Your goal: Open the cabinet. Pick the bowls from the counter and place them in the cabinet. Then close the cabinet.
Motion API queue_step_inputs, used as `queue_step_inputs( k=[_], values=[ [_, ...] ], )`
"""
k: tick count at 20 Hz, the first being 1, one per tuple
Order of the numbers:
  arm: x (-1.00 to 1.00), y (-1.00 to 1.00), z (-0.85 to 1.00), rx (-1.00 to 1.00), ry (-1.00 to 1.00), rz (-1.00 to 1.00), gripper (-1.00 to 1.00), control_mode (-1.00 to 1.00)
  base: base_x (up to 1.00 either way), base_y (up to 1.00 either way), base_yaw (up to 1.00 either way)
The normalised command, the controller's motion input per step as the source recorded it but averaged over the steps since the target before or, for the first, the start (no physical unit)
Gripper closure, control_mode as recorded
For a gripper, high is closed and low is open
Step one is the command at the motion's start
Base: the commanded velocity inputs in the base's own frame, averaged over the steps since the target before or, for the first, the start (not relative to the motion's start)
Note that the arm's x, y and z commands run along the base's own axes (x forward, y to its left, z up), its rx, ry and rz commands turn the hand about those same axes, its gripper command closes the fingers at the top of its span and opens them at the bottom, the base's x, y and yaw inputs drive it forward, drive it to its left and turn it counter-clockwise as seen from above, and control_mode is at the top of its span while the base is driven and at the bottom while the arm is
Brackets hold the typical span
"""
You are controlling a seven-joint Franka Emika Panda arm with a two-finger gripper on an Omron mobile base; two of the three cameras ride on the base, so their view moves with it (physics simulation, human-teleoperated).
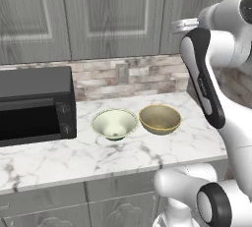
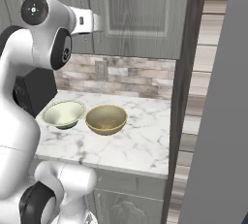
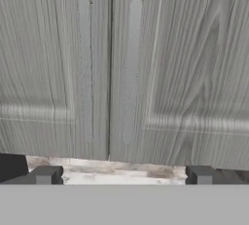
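Two bowls sit side by side on the counter (image 1: 59, 155): one cream (image 1: 114, 123), one tan (image 1: 160, 118), the cream one nearer the single microwave (image 1: 34, 104). Above, the cabinet (image 3: 170, 73) shows two shut doors with two bar handles (image 3: 85, 68). One gripper (image 3: 124, 176) faces them, jaws wide apart and empty.

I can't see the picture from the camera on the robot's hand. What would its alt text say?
Close view of the cabinet: two shut grey wood-grain doors meeting at a centre seam, each with a slim vertical bar handle beside it. Below runs a strip of stone backsplash, and the gripper has its jaws spread wide at the bottom edge, holding nothing.
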Motion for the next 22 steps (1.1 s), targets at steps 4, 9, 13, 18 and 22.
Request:
queue_step_inputs(
  k=[4,9,13,18,22],
  values=[
    [0.11,0.0,-0.15,0.0,-0.04,0.0,-1.0,-1.0,0.0,0.0,0.0],
    [0.31,-0.03,-0.24,0.02,0.05,0.0,-1.0,-1.0,0.0,0.0,0.0],
    [0.4,-0.01,-0.13,0.0,0.0,0.0,-1.0,-1.0,0.0,0.0,0.0],
    [0.55,0.0,-0.12,0.0,0.0,0.0,-1.0,-1.0,0.0,0.0,0.0],
    [0.52,-0.01,-0.1,0.0,-0.01,0.0,-1.0,-1.0,0.0,0.0,0.0]
  ],
)
